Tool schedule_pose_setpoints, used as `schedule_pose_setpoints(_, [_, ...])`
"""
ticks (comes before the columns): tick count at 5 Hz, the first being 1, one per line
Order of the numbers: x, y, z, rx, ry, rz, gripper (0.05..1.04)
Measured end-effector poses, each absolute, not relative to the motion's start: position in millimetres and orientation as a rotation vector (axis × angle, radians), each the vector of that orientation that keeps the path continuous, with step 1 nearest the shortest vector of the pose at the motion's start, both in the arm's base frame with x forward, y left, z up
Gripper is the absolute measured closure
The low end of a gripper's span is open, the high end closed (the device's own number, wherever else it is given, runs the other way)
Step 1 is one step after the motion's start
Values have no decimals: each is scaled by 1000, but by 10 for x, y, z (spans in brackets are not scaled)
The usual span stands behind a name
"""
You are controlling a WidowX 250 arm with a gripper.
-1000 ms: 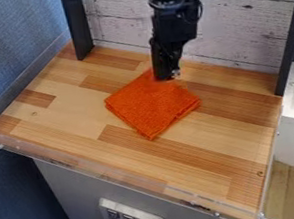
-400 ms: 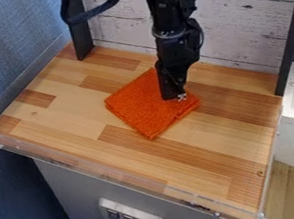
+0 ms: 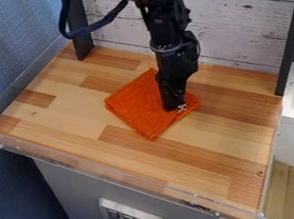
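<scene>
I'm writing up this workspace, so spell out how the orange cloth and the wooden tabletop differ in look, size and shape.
Color: the cloth is plain bright orange, while the tabletop is a patchwork of pale and darker brown strips.
Size: the cloth is much smaller; the tabletop extends past it on every side.
Form: the cloth is fuzzy fabric, folded in layers; the tabletop is a single-level wooden surface.
Shared: both lie flat.
</scene>
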State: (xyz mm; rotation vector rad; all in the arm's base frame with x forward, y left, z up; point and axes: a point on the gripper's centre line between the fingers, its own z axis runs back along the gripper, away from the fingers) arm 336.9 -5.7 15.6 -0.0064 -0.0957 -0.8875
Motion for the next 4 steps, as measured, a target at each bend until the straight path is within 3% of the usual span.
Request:
schedule_pose_setpoints(2, [3312,6,113,-62,-75,-805,1022])
schedule_pose_setpoints(4, [3188,-116,82,-92,-5,-501,1023])
